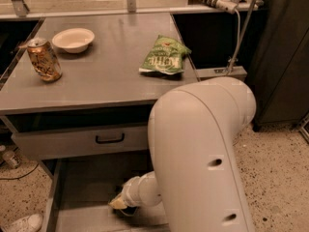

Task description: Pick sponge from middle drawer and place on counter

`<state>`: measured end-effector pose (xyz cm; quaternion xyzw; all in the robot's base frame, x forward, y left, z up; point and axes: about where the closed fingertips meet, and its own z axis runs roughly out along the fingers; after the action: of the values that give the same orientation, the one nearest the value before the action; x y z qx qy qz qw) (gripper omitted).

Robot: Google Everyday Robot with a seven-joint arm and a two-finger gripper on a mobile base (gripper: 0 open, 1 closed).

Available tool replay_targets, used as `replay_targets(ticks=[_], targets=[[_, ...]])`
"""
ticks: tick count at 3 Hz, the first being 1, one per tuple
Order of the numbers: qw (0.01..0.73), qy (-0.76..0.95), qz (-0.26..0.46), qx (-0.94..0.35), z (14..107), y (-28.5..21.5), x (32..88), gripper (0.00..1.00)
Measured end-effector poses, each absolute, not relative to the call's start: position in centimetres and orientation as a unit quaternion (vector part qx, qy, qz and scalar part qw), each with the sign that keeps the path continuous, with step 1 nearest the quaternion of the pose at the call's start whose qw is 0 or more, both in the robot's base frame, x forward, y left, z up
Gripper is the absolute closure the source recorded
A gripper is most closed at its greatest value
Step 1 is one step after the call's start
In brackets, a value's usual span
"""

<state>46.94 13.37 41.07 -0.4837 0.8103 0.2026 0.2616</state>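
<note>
Lab-like workroom, grey metal drawer cabinet (72,142), speckled floor (282,178), cabling (238,33), robot hand (119,205) in open drawer (82,197)

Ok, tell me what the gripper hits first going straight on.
Low in the open drawer, the gripper points down-left: first, apparently, the sponge at its tip, then the drawer floor.

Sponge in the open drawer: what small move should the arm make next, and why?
Probably a short lift straight up. The gripper is low at the sponge, on the floor of the middle drawer. The counter lies above, past a closed drawer front, so rising before swinging over seems safest.
</note>
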Motion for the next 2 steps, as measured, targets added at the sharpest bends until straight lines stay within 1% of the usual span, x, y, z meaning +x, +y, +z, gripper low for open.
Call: replay_targets(ticks=[1, 2], targets=[[0.274, 0.805, 0.203, -0.485, 45.3, 12.5, 46.9, 1.0], [0.302, 0.806, 0.202, -0.467, 50.2, 10.8, 46.6, 1.0]])
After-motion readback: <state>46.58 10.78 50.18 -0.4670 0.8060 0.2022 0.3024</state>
